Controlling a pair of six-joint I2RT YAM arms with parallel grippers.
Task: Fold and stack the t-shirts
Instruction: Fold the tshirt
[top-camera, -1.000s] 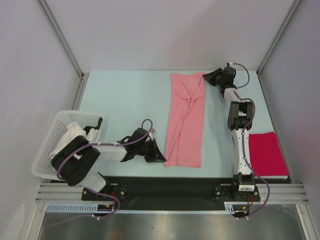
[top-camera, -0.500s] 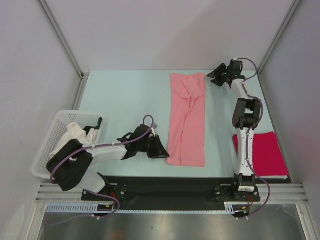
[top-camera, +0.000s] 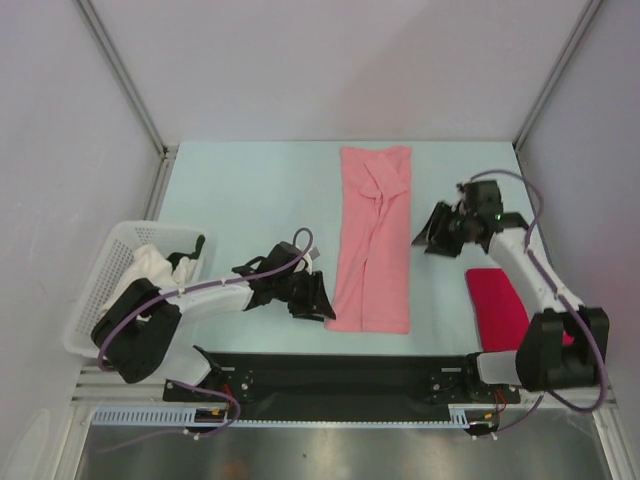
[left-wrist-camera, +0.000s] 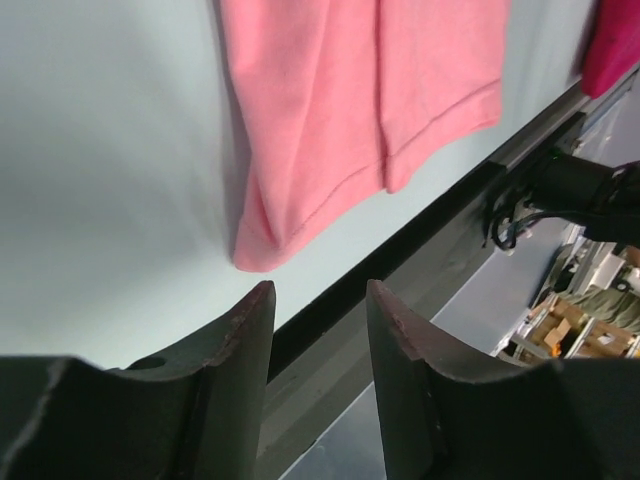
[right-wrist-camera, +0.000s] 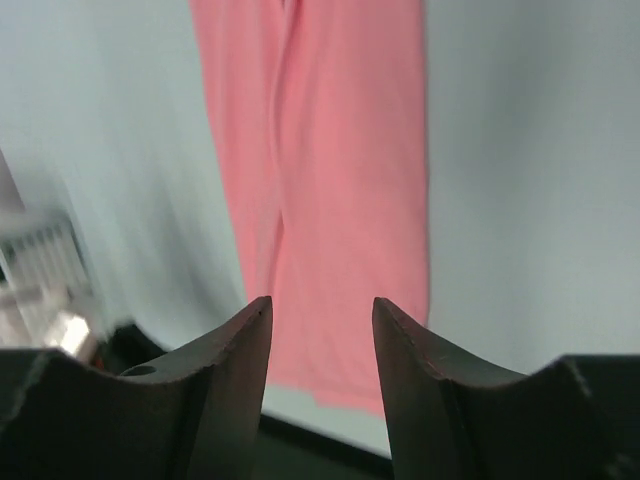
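Salmon-pink t-shirt (top-camera: 372, 245) lying folded in a long strip on the table (top-camera: 250, 200), both grippers off it.
Left gripper (top-camera: 320, 303) sits just beside the strip's near left corner, fingers parted and empty. Right gripper (top-camera: 427, 231) hangs just right of the strip, likewise parted, grasping nothing. Magenta-red t-shirt (top-camera: 495, 305) lies folded near the table's right edge.

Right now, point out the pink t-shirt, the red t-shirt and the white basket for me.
pink t-shirt (top-camera: 372, 240), top external view, middle of the long folded strip.
red t-shirt (top-camera: 495, 310), top external view, the visible left part of the cloth.
white basket (top-camera: 97, 275), top external view, its left lattice wall.
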